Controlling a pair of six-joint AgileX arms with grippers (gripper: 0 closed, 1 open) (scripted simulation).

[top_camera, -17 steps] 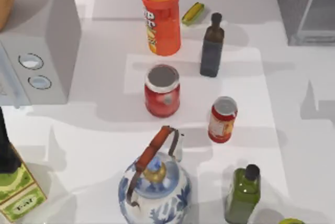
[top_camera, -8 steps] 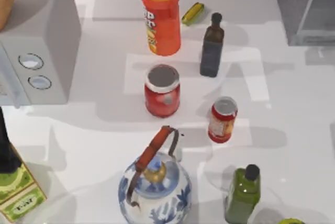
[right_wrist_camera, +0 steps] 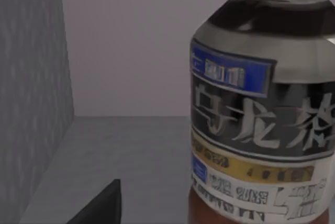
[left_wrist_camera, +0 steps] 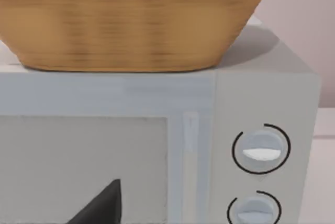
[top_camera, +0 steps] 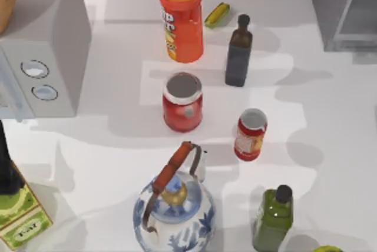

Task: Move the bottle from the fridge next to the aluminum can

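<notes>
**Bottle within reach, little room for error**

White tabletop [top_camera: 330, 163] crowded with containers, and the fridge [top_camera: 344, 7] sits at its far right corner. Inside, the right wrist view shows the bottle [right_wrist_camera: 261, 114] standing upright on the grey shelf, very close to the camera, with the fridge's grey wall on one side. A dark fingertip [right_wrist_camera: 102, 205] of the right gripper pokes into view; I cannot tell how wide it stands or whether it has hold of anything. A careless push could tip the bottle or knock it against that wall. The aluminum can [top_camera: 251, 134] waits mid-table, with the green bottle [top_camera: 273, 218] and red jar [top_camera: 182, 102] near enough to get clipped on delivery. The left arm is parked facing the microwave [left_wrist_camera: 157, 145].
</notes>
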